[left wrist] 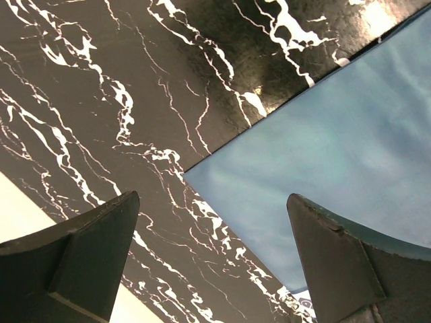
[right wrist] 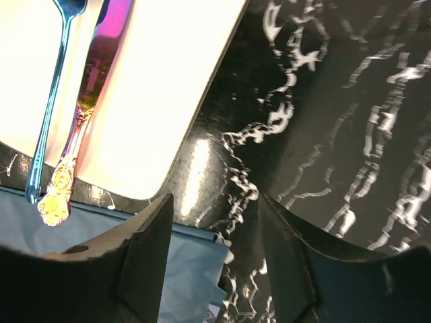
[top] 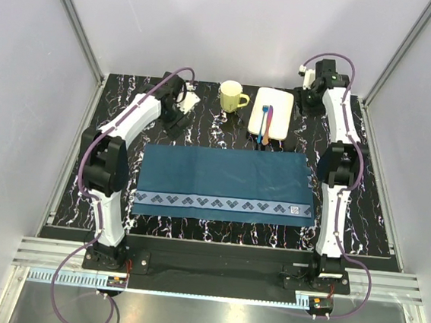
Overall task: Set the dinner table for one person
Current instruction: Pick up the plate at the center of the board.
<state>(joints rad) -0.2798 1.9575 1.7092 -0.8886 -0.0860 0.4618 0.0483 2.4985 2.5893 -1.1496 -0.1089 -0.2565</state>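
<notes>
One black veined counter [top: 211, 130] lay under it all, one blue placemat [top: 225, 181] at its centre, one yellow mug [top: 232, 97], one cream plate [top: 280, 110] behind, one fork [right wrist: 48, 114] and knife [right wrist: 94, 81] on it, left gripper [left wrist: 212, 208] wide open, empty, right gripper [right wrist: 215, 208] part-open, empty.

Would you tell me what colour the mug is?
The mug is pale yellow, clearest in the top external view.

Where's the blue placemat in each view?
Top external: blue placemat at centre, on the near side of the white plate.
Left wrist: fills the right half, corner pointing left.
Right wrist: bottom-left strip, below the white plate.
Shared landmark: the marbled black dinner table, bordering the mat in all three.
</notes>
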